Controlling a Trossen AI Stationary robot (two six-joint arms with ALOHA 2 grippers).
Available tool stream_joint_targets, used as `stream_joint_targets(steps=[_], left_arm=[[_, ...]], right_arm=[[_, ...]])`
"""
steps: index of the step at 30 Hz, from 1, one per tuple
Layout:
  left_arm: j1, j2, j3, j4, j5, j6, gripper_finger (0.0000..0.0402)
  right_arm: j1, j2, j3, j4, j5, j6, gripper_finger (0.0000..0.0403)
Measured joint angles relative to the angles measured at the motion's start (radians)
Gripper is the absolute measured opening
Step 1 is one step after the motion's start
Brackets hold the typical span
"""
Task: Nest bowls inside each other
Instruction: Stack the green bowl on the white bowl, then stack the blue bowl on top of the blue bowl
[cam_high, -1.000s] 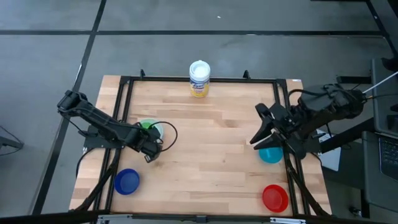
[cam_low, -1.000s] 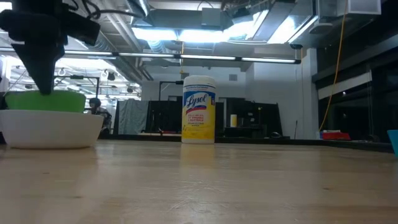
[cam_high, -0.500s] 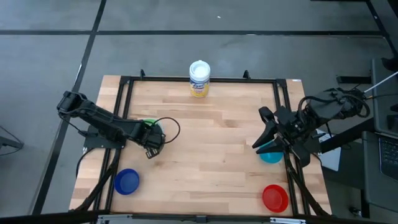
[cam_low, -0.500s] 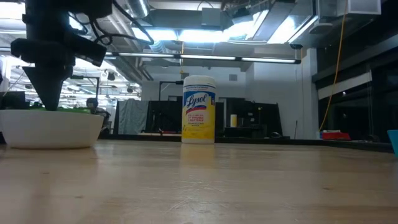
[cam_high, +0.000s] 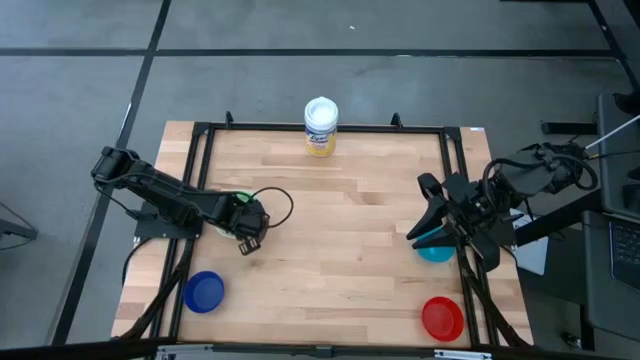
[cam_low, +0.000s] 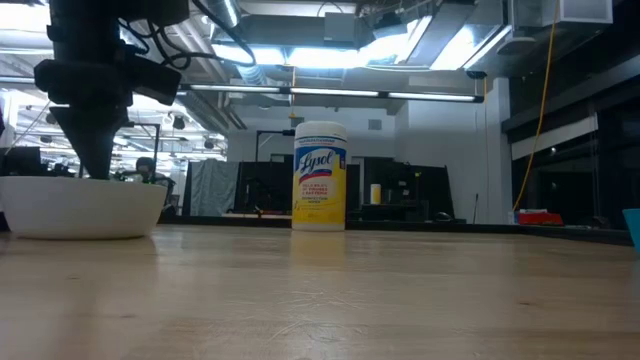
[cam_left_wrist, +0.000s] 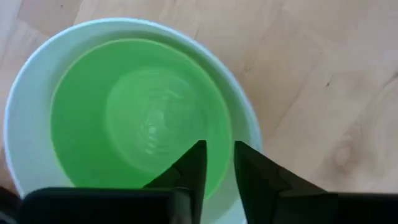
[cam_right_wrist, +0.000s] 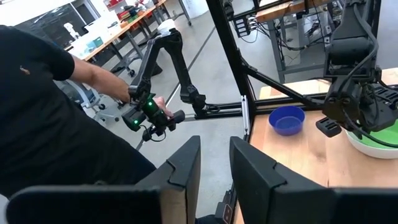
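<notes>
A green bowl (cam_left_wrist: 143, 118) sits nested inside a white bowl (cam_left_wrist: 28, 106) at the table's left side. My left gripper (cam_left_wrist: 217, 155) reaches down into them, open by a narrow gap, one finger on each side of the green bowl's rim. In the high view that gripper (cam_high: 246, 228) covers most of both bowls. A blue bowl (cam_high: 204, 291) rests near the front left, a red bowl (cam_high: 442, 318) at the front right. My right gripper (cam_right_wrist: 214, 163) is open and holds nothing, raised over the teal bowl (cam_high: 436, 251). My left gripper comes from above, pointing down. One finger (cam_left_wrist: 194, 163) is inside the green bowl and the other (cam_left_wrist: 249, 167) is outside its rim (cam_left_wrist: 225, 138), over the white bowl's wall. Whether either finger touches the rim, I cannot tell.
A tall yellow canister (cam_high: 320, 126) with a white lid stands at the middle of the far edge. A black frame (cam_high: 200, 160) runs around the table. Beyond the front edge a person (cam_right_wrist: 56, 124) holds a small control arm.
My left gripper has gone down and a little toward the table's right edge. The green bowl, held above the white bowl's rim a second ago, has sunk into the white bowl.
</notes>
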Motion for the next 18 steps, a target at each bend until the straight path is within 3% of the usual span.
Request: stream_joint_targets(steps=[9, 14, 18], left_arm=[[-0.016, -0.061, 0.000, -0.066, -0.014, -0.057, 0.0130], [-0.149, -0.265, 0.023, -0.112, -0.080, -0.254, 0.0133], [-0.307, -0.431, 0.029, -0.092, -0.039, -0.351, 0.0128]], right_arm=[[0.000, 0.000, 0.000, 0.001, 0.000, 0.003, 0.0100], [0.000, 0.000, 0.000, 0.011, 0.000, 0.019, 0.0095], [0.000, -0.006, 0.000, 0.080, 0.001, -0.027, 0.0095]])
